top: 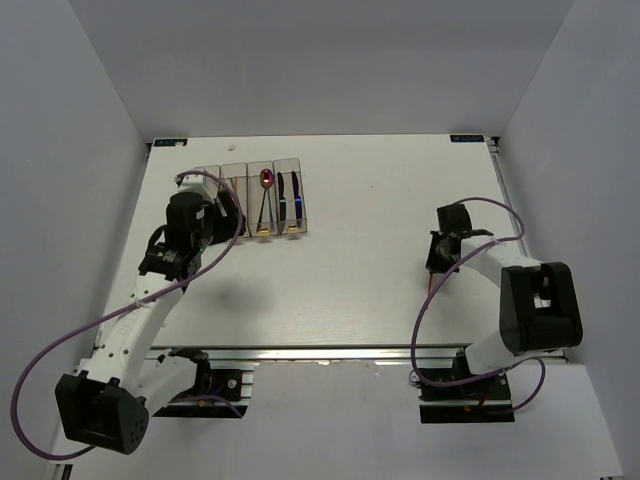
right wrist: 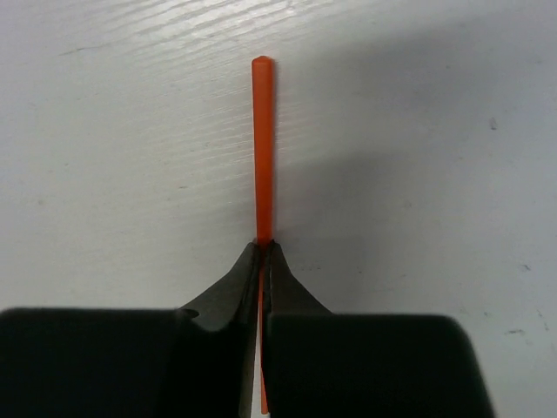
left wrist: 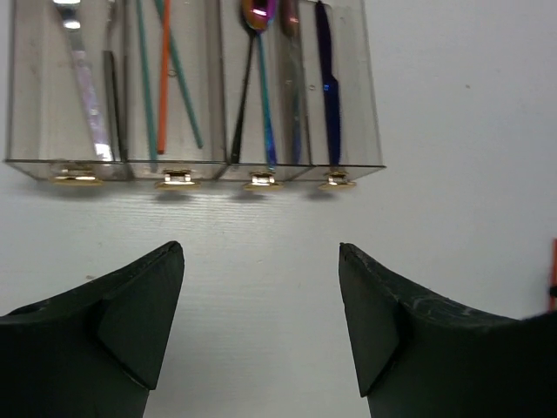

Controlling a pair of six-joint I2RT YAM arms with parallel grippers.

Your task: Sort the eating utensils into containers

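Note:
Four joined clear bins (top: 290, 170) stand at the back left, gold tabs toward me. In the left wrist view the bins (left wrist: 370, 104) hold, from left, silver forks (left wrist: 87, 87), green and orange chopsticks (left wrist: 164, 78), a pink-red-bowled spoon (left wrist: 258, 10) and a blue knife (left wrist: 326, 78) beside other dark utensils. My left gripper (top: 222, 218) is open and empty, just short of the tabs (left wrist: 261, 257). My right gripper (top: 437, 265) is at the right side of the table, shut on an orange chopstick (right wrist: 262, 148) that sticks out straight ahead of the fingertips (right wrist: 262, 246), low over the table.
The left arm covers part of the two left bins from above. Grey walls close in the table on the left, right and back. The white table (top: 350, 290) lies between the two grippers.

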